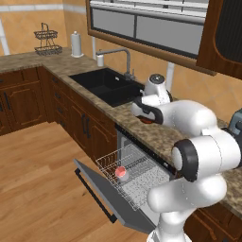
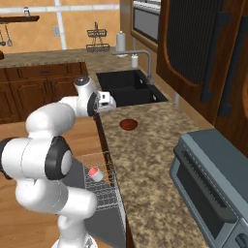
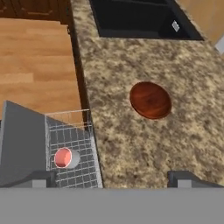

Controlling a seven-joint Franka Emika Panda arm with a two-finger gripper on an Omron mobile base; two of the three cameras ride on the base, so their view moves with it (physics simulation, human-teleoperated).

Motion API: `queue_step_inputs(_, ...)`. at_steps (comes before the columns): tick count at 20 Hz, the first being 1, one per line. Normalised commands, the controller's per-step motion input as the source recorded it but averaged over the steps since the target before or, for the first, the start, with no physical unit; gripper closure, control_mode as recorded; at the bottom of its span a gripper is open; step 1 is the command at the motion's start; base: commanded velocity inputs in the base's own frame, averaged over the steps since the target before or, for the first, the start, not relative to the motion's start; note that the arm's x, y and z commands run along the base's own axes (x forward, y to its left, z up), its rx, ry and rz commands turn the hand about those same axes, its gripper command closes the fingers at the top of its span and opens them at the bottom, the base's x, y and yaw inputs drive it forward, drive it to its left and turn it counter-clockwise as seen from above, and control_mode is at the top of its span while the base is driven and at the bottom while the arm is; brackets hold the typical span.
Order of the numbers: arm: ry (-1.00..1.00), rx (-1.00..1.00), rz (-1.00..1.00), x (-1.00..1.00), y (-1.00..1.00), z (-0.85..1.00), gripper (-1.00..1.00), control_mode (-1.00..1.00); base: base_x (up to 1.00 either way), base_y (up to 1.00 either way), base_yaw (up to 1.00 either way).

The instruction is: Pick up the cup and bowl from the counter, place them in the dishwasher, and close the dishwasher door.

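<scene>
In the left base view our own arm hides the bowl, which sits on the speckled desk near the black sink. The cup lies tipped in the dishwasher rack over the lowered door. Our jaws stand wide open, empty, above the desk.

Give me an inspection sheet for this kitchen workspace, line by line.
Surface: speckled brown-grey granite counter, black sink set in it.
Job's things: small white cup with pink-red inside lies in the white wire rack of the open dishwasher; grey drop-down dishwasher door is down; shallow reddish-brown bowl sits on the counter.
Clutter: grey toaster oven, white paper towel roll, wire basket.
Grippers: gripper open, empty, above the counter edge.
Cables: nothing seen.
Surroundings: dark wood cabinets, wooden floor.
</scene>
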Motion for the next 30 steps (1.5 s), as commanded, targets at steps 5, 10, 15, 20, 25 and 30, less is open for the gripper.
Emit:
queue_step_inputs(5, 0.2, -0.11, 0.0, 0.45, -0.2, -0.32, -1.0, -1.0, 0.0, 0.0, 0.0)
queue_step_inputs(10, 0.1, -0.04, 0.0, 0.37, -0.27, -0.35, -1.0, -1.0, 0.0, 0.0, 0.0)
queue_step_inputs(15, 0.02, -0.01, 0.0, 0.43, -0.18, -0.37, -1.0, -1.0, 0.0, 0.0, 0.0)
queue_step_inputs(20, 0.0, 0.0, 0.01, 0.46, -0.09, -0.41, -1.0, -1.0, 0.0, 0.0, 0.0)
queue_step_inputs(25, 0.0, 0.0, 0.02, 0.5, 0.0, -0.43, -1.0, -1.0, 0.0, 0.0, 0.0)
queue_step_inputs(30, 0.0, 0.0, 0.05, 0.44, -0.1, -0.4, -1.0, -1.0, 0.0, 0.0, 0.0)
